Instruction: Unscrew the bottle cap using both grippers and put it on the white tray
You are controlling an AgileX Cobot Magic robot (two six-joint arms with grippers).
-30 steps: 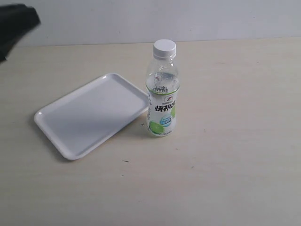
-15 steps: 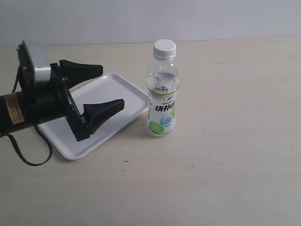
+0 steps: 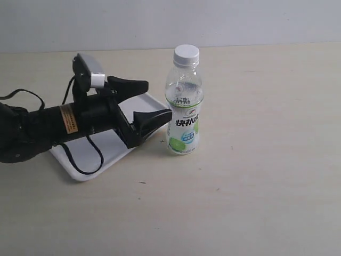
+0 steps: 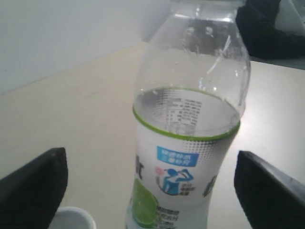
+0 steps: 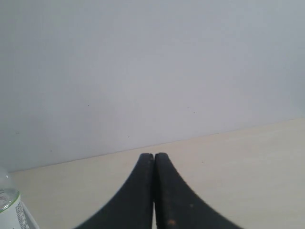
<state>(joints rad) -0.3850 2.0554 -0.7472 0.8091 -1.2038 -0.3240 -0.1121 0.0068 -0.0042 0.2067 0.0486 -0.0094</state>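
The bottle (image 3: 184, 109) stands upright on the table just right of the white tray (image 3: 84, 166), with the white bottle cap (image 3: 186, 53) screwed on top. My left gripper (image 3: 159, 98) reaches in sideways over the tray, open, with its fingertips just short of the label. In the left wrist view the bottle (image 4: 186, 143) fills the space ahead of the open left gripper (image 4: 150, 157); one finger (image 4: 33, 186) shows on each side, clear of it, and the cap is cut off. My right gripper (image 5: 153, 155) is shut on nothing, and only a sliver of the bottle (image 5: 8, 207) shows.
The dark left arm (image 3: 48, 125) with its yellow sticker and cable lies across most of the tray. The pale wooden table (image 3: 266, 160) runs to a plain wall behind. The right arm is outside the exterior view.
The left arm has come in from the left edge and moved right over the tray until its open jaws nearly reach the bottle. The bottle has not moved.
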